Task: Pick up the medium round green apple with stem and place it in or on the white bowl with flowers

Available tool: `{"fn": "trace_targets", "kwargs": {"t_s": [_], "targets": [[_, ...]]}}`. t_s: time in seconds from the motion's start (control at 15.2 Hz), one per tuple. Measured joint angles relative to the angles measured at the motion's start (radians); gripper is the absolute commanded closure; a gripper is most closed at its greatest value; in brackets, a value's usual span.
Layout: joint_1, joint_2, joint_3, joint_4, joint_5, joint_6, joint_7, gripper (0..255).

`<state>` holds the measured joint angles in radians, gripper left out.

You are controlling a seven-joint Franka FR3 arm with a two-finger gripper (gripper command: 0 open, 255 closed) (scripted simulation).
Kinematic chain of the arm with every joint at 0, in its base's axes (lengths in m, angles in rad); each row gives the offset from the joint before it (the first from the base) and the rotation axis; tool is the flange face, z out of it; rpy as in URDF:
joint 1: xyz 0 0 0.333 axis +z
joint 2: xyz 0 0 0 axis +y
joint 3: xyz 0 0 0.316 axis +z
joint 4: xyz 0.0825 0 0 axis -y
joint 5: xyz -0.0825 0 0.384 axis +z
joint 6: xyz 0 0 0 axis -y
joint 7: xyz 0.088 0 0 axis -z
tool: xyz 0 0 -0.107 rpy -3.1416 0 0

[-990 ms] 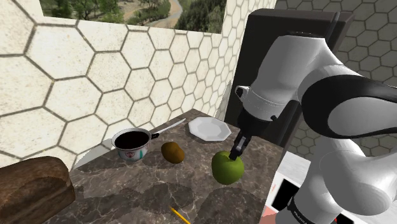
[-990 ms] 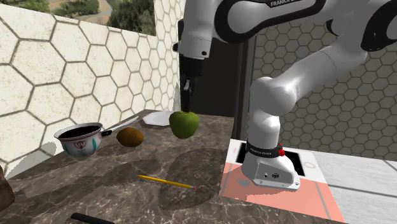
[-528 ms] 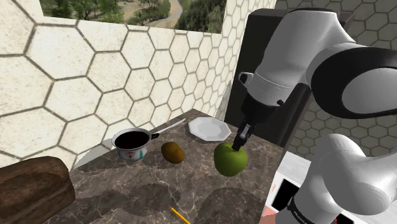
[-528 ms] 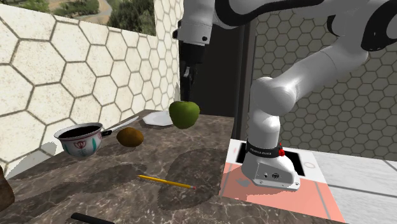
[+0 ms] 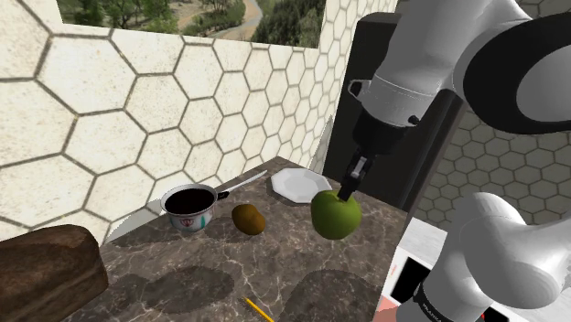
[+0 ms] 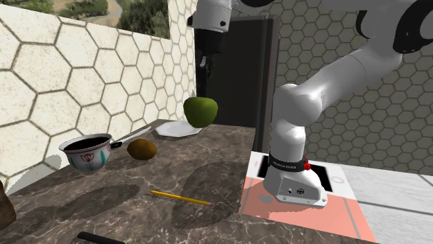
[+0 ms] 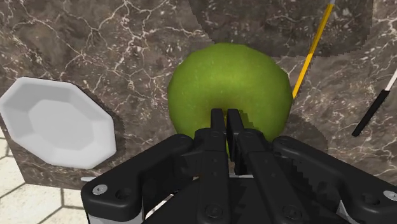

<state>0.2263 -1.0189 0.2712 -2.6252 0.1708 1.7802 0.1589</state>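
The gripper (image 5: 349, 190) (image 7: 226, 118), its fingers (image 7: 218, 121) pressed almost together, pinched the crown of the apple (image 5: 336, 215) (image 6: 200, 111) (image 7: 226, 79). The green fruit hung clear of the marble counter (image 5: 183, 274) (image 6: 104, 201), with a shadow on the stone beneath it. From the wrist camera only a sliver of space showed between the two tips, and the stem itself could not be made out.

Seen from the shoulder camera, a plain white eight-sided plate (image 5: 300, 185) (image 6: 175, 129) (image 7: 57, 121) lay on the counter at the apple's 11 o'clock, near it. A brown kiwi (image 5: 248, 219) (image 6: 141, 149) sat at the apple's 9 o'clock. Farther out along the same line stood the bowl (image 5: 189, 209) (image 6: 87, 156), white with a red flower on its side and dark within, well apart from the fruit. A thin white stick (image 5: 245, 182) (image 6: 137, 134) ran from the bowl's 2 o'clock towards the plate. A yellow pencil (image 5: 259, 310) (image 6: 182, 198) (image 7: 312, 51) lay at the apple's 7 o'clock, and a dark loaf (image 5: 46, 270) filled the corner at 8 o'clock.

From the second exterior camera the apple hung in front of a dark cabinet (image 6: 243, 69). The plate, kiwi and bowl were strung out towards its 8 o'clock, and the pencil lay at 6 o'clock. The white arm (image 6: 305, 104) rose from its stand (image 6: 295, 184) at the apple's 4 o'clock.
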Motion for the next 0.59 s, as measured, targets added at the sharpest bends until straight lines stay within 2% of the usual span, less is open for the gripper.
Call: {"fn": "trace_targets", "kwargs": {"t_s": [0.26,0.59], "targets": [[-0.008,0.03,-0.002,0.058,-0.007,-0.028,0.002,255],[-0.057,0.228,0.016,0.195,-0.028,0.037,-0.001,255]]}}
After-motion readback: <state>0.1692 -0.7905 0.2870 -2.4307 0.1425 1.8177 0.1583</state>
